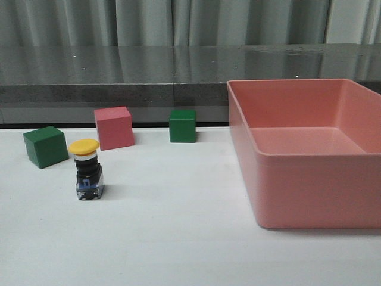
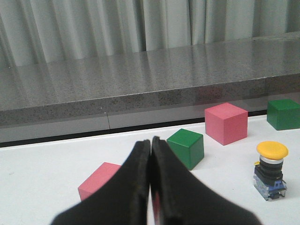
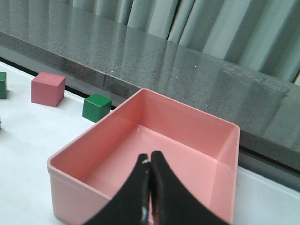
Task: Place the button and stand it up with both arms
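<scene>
Yellow-capped and upright, the button [image 1: 88, 171] stands on its clear-blue base on the white desk [image 1: 178, 238], toward nine o'clock in the front view. From the button, a green cube [image 1: 45, 146] sits near at about ten o'clock, a pink cube [image 1: 114, 127] near at one o'clock, and a second green cube [image 1: 182, 126] farther off at about two o'clock. None of them touches the button. A large pink bin [image 1: 309, 155] fills the three o'clock side of the desk, well apart from the button.

My left end effector [image 2: 150, 187] has its fingers pressed together on nothing; its camera shows the button beyond it, free of any grip, and another pink cube [image 2: 101, 185] just beside the fingers. My right end effector [image 3: 150, 187] is likewise closed and empty, above the bin's near wall.
</scene>
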`<act>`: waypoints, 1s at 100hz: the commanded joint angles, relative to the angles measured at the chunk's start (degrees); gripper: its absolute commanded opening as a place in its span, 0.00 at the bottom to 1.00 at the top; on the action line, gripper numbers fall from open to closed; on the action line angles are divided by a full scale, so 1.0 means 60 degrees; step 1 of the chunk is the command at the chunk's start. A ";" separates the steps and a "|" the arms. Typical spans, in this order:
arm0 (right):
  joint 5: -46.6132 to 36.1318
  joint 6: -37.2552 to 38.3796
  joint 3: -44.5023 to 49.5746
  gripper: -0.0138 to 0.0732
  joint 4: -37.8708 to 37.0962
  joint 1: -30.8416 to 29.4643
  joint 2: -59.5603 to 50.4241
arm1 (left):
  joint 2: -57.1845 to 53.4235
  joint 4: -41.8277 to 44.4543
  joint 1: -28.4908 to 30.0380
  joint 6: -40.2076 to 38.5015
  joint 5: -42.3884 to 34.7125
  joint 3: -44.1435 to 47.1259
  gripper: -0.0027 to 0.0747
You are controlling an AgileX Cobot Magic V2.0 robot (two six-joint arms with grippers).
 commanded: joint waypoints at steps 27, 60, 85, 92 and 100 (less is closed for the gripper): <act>-0.1789 0.2716 0.0166 0.03 -0.1909 -0.0069 -0.0155 | -0.0295 -0.0084 0.0006 -0.0105 -0.0872 0.0436 0.01; -0.2463 0.6285 0.2035 0.03 -0.3913 -0.1043 -0.1412 | -0.0295 -0.0084 0.0006 -0.0105 -0.0872 0.0436 0.01; -0.2632 0.6285 0.2587 0.03 -0.3952 -0.1301 -0.2221 | -0.0295 -0.0084 0.0006 -0.0105 -0.0872 0.0436 0.01; -0.2618 0.6285 0.2587 0.03 -0.3952 -0.1301 -0.2221 | -0.0295 -0.0084 0.0006 -0.0105 -0.0872 0.0436 0.01; -0.2618 0.6285 0.2587 0.03 -0.3952 -0.1301 -0.2221 | -0.0295 -0.0084 0.0006 -0.0105 -0.0872 0.0436 0.01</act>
